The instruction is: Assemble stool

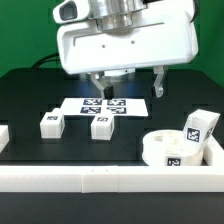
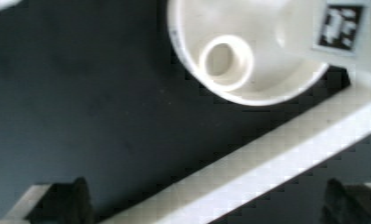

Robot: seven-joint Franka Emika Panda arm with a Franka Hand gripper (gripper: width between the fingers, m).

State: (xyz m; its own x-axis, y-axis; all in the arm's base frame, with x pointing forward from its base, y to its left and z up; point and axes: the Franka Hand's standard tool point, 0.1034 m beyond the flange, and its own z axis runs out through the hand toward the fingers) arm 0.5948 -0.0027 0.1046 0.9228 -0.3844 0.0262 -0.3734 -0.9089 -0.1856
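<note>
White seat sits tucked in the rail corner, one leg standing at its edge. A loose leg and a second loose leg wait on the black worktop. Hand hangs spread wide, holding nothing. My call: drop squarely over a loose leg, pinch its flat sides, and keep it upright for the open socket.

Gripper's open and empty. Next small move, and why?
Probably lower the gripper toward the loose leg closest to the marker board. The gripper holds nothing, one leg already stands on the seat, and a socket beside it shows empty.
</note>
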